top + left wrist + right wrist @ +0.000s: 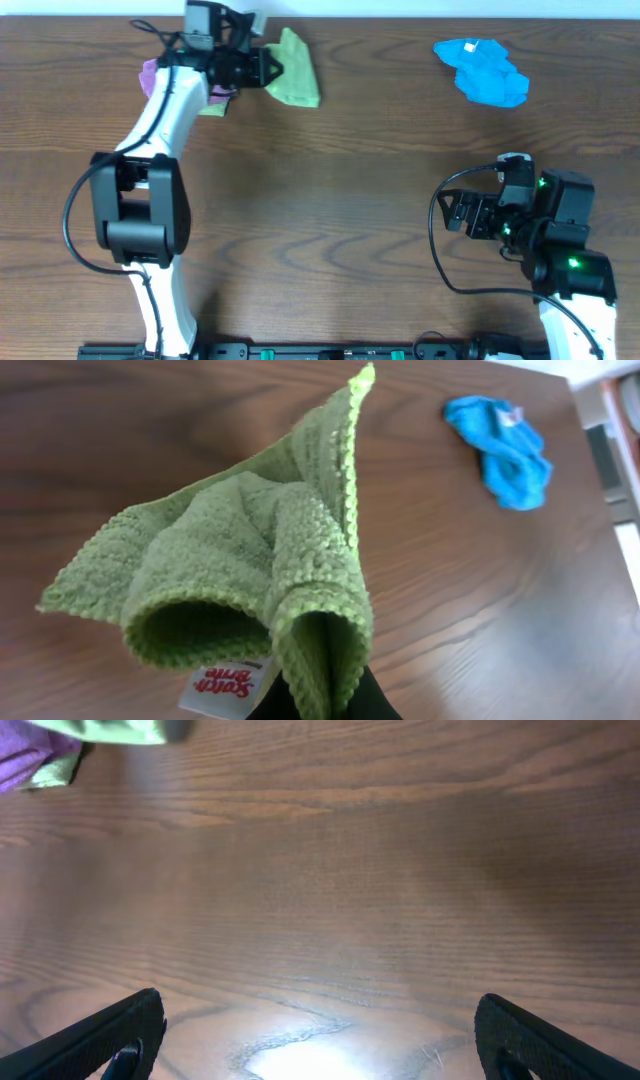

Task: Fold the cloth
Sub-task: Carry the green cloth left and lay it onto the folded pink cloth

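- The table (330, 190) has broad bare wood in the middle. Judging by that, the step in hand goes best if the cloth is brought there, away from the far-left clutter, and spread flat before any crease is made.
- The cloth (297, 72) sits at the far left, bunched into a wedge, with one gathered edge pinched by the left gripper (262, 70). To do this well, drag it low and slowly so the free part trails out flat rather than rolling under.
- From the left wrist, the cloth (240, 550) narrows to a free corner pointing away from the pincer, toward the top. Its long axis runs roughly from the pincer to that corner, though the bunching makes this loose.
- The right gripper (458, 212) waits at the near right with its jaws spread wide, holding nothing. It could pin or take a second corner.
- The blue cloth (484, 72) lies far right, well apart.
- The purple cloth (149, 72) peeks from beside the left arm.
- A white tag (222, 686) hangs near the pinch.
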Controlling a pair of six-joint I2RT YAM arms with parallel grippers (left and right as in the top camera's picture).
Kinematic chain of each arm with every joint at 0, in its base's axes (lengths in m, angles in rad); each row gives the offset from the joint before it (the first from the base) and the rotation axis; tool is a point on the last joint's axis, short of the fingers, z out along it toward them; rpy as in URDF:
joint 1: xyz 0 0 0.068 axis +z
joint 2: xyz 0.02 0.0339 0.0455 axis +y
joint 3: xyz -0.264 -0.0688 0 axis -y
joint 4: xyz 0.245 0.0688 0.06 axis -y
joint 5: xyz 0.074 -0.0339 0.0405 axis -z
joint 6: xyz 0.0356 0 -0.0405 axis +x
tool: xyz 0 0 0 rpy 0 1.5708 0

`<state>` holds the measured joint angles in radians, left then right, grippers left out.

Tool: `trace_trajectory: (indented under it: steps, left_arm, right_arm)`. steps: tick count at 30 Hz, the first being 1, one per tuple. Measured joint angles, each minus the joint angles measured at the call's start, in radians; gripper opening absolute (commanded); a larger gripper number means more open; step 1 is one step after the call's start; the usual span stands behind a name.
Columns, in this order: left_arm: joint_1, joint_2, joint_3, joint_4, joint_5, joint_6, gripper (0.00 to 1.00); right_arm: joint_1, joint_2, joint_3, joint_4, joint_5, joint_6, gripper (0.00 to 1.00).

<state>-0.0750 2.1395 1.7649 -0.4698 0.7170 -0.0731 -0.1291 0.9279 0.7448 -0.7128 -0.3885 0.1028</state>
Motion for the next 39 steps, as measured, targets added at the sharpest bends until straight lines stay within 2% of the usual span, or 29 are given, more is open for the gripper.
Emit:
trace_trajectory:
  steps: [7, 12, 20, 39]
  left_arm:
    - [0.06, 0.0, 0.113, -0.135, -0.014, 0.064, 0.06]
    - [0.072, 0.0, 0.2, -0.173, -0.016, 0.086, 0.06]
    - [0.136, 0.0, 0.235, -0.312, -0.057, 0.15, 0.06]
    - [0.273, 0.0, 0.235, -0.348, -0.085, 0.187, 0.06]
  right_arm:
    - [0.0, 0.037, 0.0, 0.027, 0.0, 0.0, 0.99]
    - [0.0, 0.063, 0.0, 0.03, 0.0, 0.0, 0.99]
    - [0.0, 0.067, 0.0, 0.041, 0.0, 0.0, 0.99]
    - [0.0, 0.067, 0.0, 0.049, 0.0, 0.001, 0.99]
